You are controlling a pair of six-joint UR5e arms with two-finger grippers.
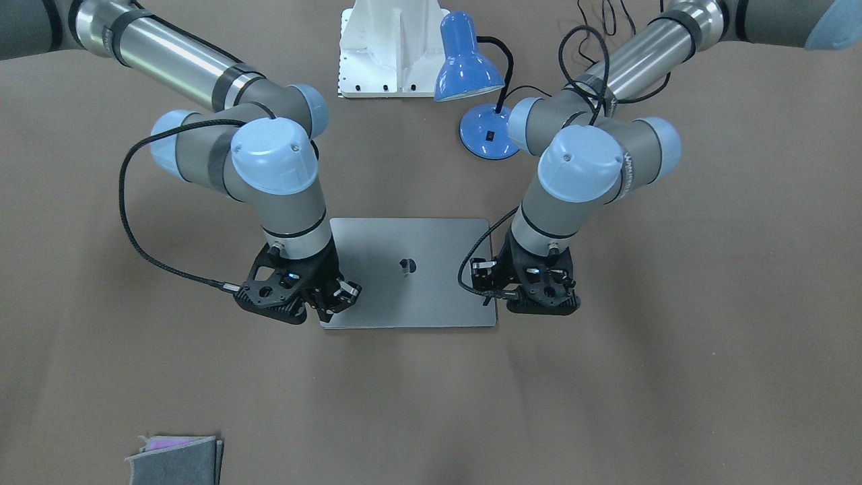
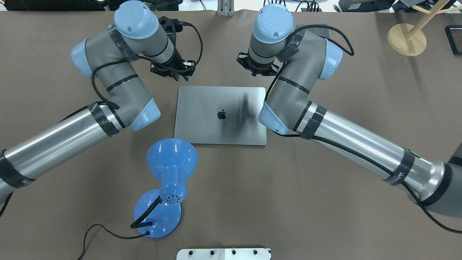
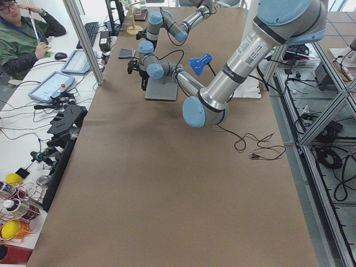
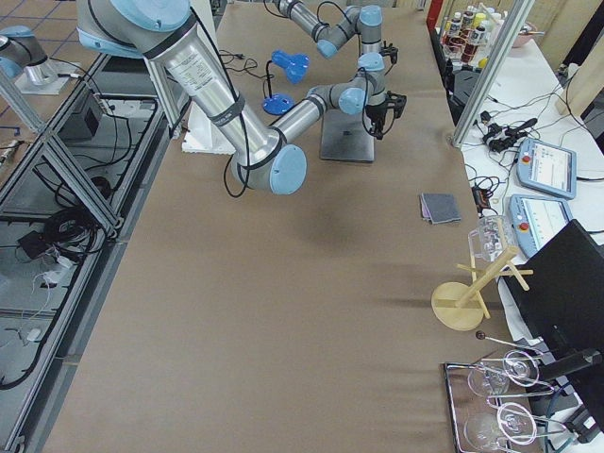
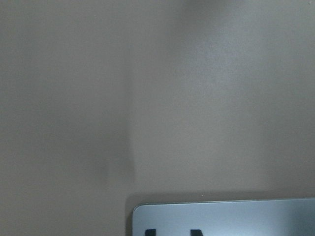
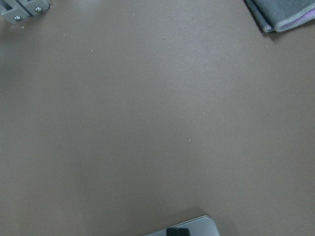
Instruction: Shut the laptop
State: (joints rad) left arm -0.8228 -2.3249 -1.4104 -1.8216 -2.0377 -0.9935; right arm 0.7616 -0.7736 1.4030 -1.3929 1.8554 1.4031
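Laptop lies shut flat mid-surface, left hand and right hand over its far corners, the left partly open, the right shut; closing looks done, both hands clear of it.

A blue desk lamp stands on the brown worktop in the lower left of the overhead view, its black cord trailing off to the left. A white mounting plate sits at the front view's top centre. A folded grey cloth with a purple layer lies at that view's lower left. A round wooden stand sits in the overhead view's upper right.
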